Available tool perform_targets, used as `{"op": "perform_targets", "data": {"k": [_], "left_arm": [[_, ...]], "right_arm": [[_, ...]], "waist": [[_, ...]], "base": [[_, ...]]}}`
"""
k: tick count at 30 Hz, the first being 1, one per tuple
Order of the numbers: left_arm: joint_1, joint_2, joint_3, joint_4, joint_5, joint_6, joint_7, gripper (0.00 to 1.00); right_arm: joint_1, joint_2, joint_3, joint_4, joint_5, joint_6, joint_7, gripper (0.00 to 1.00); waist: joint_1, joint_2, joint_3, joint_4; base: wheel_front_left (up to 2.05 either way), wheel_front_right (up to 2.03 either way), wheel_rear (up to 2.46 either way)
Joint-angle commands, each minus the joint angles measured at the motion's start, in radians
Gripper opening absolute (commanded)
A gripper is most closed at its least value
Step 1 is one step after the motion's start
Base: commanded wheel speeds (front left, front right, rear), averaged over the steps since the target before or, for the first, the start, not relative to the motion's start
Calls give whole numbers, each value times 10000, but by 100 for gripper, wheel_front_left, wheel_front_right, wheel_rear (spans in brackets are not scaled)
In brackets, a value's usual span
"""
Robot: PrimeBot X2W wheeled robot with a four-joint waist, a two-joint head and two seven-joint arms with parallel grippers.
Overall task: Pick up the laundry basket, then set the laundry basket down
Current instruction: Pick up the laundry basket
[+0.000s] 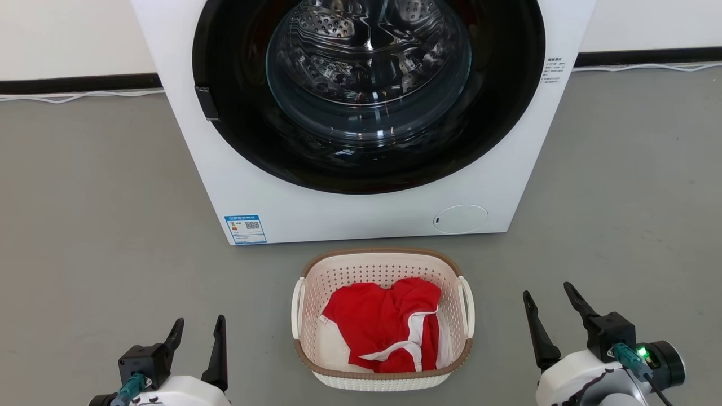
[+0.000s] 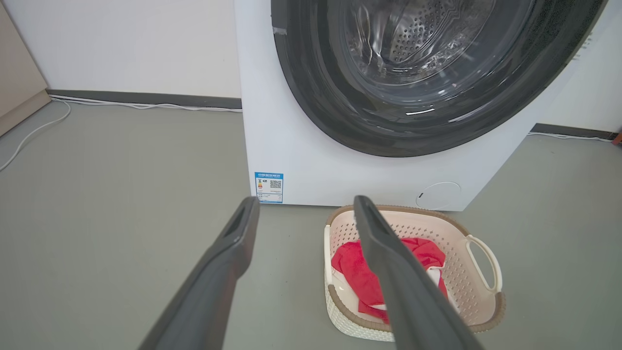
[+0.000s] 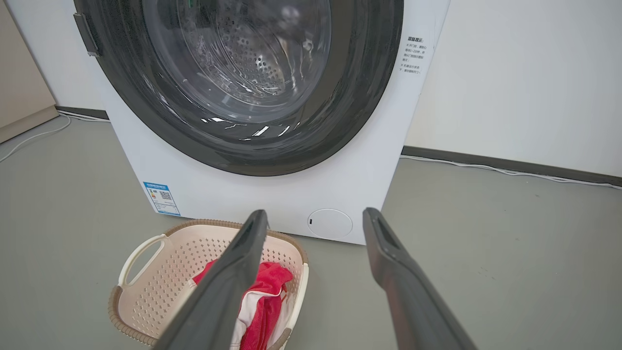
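On the grey floor [image 1: 84,225] before the washer [image 1: 361,217], head view: the laundry basket [image 1: 383,269] stands at 6 o'clock of the frame, just short of the washer's front, with a red garment [image 1: 383,321] lying in it. Its white handles sit at 9 o'clock [image 1: 297,307] and 3 o'clock [image 1: 467,307] of the rim. The left gripper [image 1: 200,321] waits at 8 o'clock of the basket and the right gripper [image 1: 546,289] at 4 o'clock. Both are spread wide, empty, and well apart from the basket.

Left wrist view: the left gripper [image 2: 306,199] is parted with nothing between its fingers. The basket [image 2: 452,243] lies at 4 o'clock, partly behind one finger, which suggests the arm is aimed to one side of the near handle.

Right wrist view: the right gripper [image 3: 316,211] is likewise parted and bare, with the basket [image 3: 165,282] at 7 o'clock and its far handle [image 3: 141,253] in plain sight.

The step in hand is judged to be the approach. Each arm should probably swing inward until its own handle lies between the fingers. Both should then close together and rise level, so that the basket does not tilt and spill the garment.
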Motion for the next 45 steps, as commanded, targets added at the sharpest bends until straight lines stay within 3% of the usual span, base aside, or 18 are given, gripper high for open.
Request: {"op": "perform_targets", "data": {"k": [1,11,22,35,45], "left_arm": [[-461,141,303,-199,-4,65,-107,100],[-1056,141,101,300,-108,20,-107,100],[-3373,141,-638,2392,-333,-57,-107,100],[-7739,194,-1743,6250,-1008,-75,1045,100],[-9281,153,-1995,7558,-1389,-76,1598,100]], "right_arm": [[-414,-14,210,-190,8,63,-139,100],[-1000,-13,169,456,135,63,-139,100],[-3436,-13,60,2943,8,63,-94,100],[-7198,-13,-290,5979,-776,63,1211,100],[-8408,-13,58,7244,-743,63,2215,100]], "waist": [[0,0,9,-1],[0,0,807,42],[0,0,2759,117],[0,0,5574,47],[0,0,6683,98]], "base": [[0,0,0],[0,0,0],[0,0,0],[0,0,0],[0,0,0]]}}
